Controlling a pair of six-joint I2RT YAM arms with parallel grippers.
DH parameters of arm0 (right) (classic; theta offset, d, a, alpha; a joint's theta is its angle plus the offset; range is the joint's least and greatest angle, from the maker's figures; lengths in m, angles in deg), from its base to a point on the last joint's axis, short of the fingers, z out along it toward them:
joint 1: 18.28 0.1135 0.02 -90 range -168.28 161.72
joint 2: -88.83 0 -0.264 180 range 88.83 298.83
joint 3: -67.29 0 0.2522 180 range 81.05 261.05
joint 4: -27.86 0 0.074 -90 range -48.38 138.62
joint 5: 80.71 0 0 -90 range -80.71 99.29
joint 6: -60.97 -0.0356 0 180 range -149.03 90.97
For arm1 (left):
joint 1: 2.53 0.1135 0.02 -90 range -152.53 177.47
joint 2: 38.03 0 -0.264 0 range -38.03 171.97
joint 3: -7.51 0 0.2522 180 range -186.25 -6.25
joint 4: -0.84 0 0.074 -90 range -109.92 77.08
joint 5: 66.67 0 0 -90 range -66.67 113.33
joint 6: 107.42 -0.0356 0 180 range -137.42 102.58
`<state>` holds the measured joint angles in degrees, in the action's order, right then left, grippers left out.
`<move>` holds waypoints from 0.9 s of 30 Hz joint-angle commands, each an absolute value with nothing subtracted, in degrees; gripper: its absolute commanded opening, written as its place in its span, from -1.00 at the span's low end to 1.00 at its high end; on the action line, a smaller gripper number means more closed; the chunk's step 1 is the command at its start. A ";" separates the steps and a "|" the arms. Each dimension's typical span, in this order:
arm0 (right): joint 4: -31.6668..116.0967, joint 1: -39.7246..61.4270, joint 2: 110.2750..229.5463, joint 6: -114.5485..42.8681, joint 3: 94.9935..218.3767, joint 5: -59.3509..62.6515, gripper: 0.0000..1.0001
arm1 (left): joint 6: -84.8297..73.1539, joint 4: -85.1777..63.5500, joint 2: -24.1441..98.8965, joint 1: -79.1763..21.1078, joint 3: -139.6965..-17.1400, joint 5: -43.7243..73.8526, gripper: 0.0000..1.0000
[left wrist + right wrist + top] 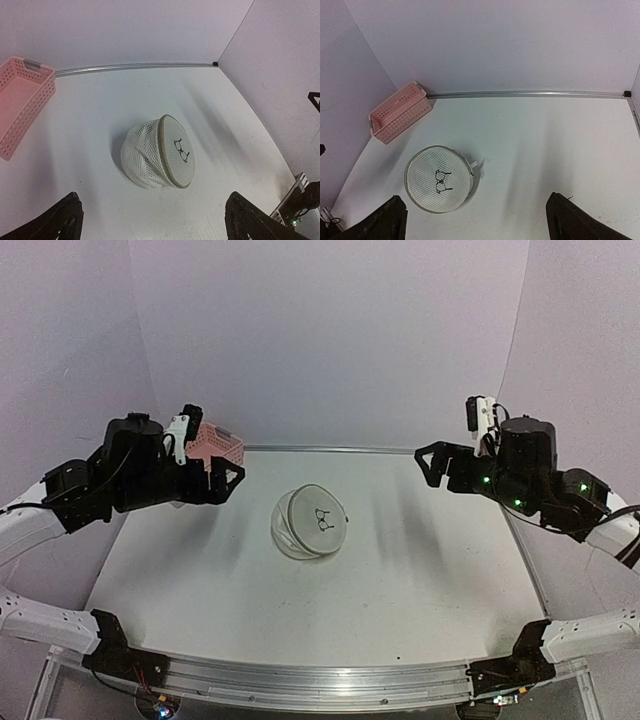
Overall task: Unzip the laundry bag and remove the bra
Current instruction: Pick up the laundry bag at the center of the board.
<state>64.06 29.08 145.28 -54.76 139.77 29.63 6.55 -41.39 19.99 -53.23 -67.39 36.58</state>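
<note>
The laundry bag (pixel 308 522) is a round white mesh case with a black glasses-like logo. It rests tilted on the table's middle, and its zip rim looks closed. It also shows in the left wrist view (pixel 157 152) and the right wrist view (pixel 439 179). The bra is hidden; I cannot make it out through the mesh. My left gripper (pixel 232 480) is open and empty, raised to the left of the bag (pixel 153 196). My right gripper (pixel 428 465) is open and empty, raised well to the right of it (pixel 476 197).
A pink slotted basket (pixel 215 445) stands at the back left by the wall, seen also in the left wrist view (pixel 20 105) and the right wrist view (pixel 400 112). White walls close the back and sides. A metal rail (pixel 320 685) runs along the near edge.
</note>
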 commanded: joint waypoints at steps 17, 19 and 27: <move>60.52 29.49 152.71 -50.91 138.62 24.96 0.96 | 8.52 -36.84 20.54 -53.51 -63.23 46.14 0.99; 60.24 29.46 152.80 -51.74 137.93 23.87 0.97 | 8.07 -36.56 23.03 -53.51 -64.79 43.99 0.99; 59.99 29.50 153.62 -53.00 136.16 21.47 0.97 | 6.64 -35.95 34.86 -53.40 -71.41 38.23 0.99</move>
